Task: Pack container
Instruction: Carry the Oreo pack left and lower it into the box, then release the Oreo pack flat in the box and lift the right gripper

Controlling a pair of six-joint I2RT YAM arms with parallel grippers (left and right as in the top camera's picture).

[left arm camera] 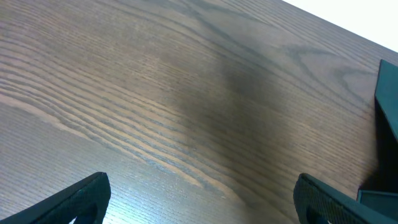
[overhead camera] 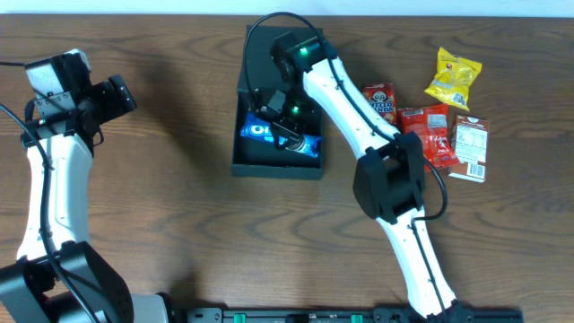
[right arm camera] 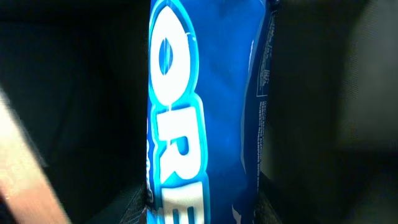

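The black container (overhead camera: 240,144) stands open at the table's top centre, its flap lid (overhead camera: 260,45) lying back. A blue Oreo packet (overhead camera: 262,131) lies inside it. My right gripper (overhead camera: 285,121) is down in the box, and in the right wrist view its fingers (right arm camera: 202,211) sit against both sides of the Oreo packet (right arm camera: 205,93), with the dark box interior (right arm camera: 323,93) around it. My left gripper (overhead camera: 121,94) is open and empty over bare wood at the far left (left arm camera: 202,199). The container's edge (left arm camera: 388,106) shows at the right of the left wrist view.
Right of the box lie a yellow snack packet (overhead camera: 454,79), a red packet with a face (overhead camera: 381,100), a red packet (overhead camera: 430,133) and a white-and-red packet (overhead camera: 470,148). My right arm reaches across from the front right to the box.
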